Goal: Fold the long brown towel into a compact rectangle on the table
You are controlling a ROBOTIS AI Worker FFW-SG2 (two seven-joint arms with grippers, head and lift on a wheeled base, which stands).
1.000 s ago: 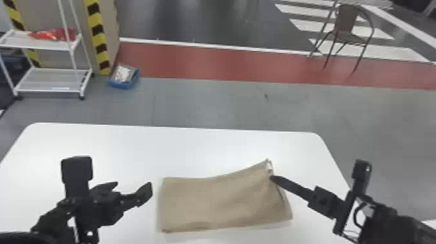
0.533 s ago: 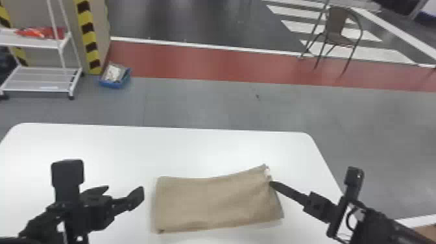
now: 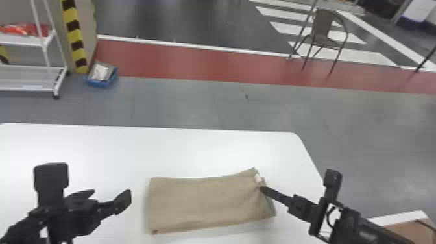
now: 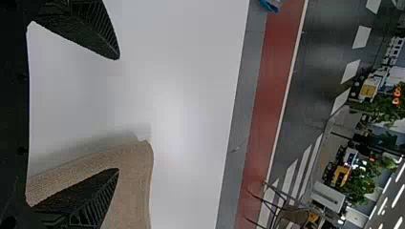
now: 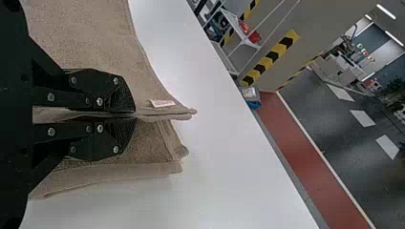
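Seen in the head view towards ten o'clock: a white rack [image 3: 22, 40] with red stuff [image 3: 39, 30] on its upper shelf. Just beside it, yellow-and-black striping [image 3: 77, 42] — and near that, on the floor, a blue tray [image 3: 102, 84] with whitish contents [image 3: 100, 72]. Across from ten to three o'clock, a red floor band [image 3: 194, 65]. Towards two, a dark chair [image 3: 321, 29] by white floor stripes [image 3: 363, 55]. At four, a brown, white-edged surface [image 3: 402, 224]. In the left wrist view, green foliage [image 4: 359, 188]; in the right, ceiling lights [image 5: 386, 11].

One towel [image 3: 207, 204], two end effectors [image 3: 262, 187]
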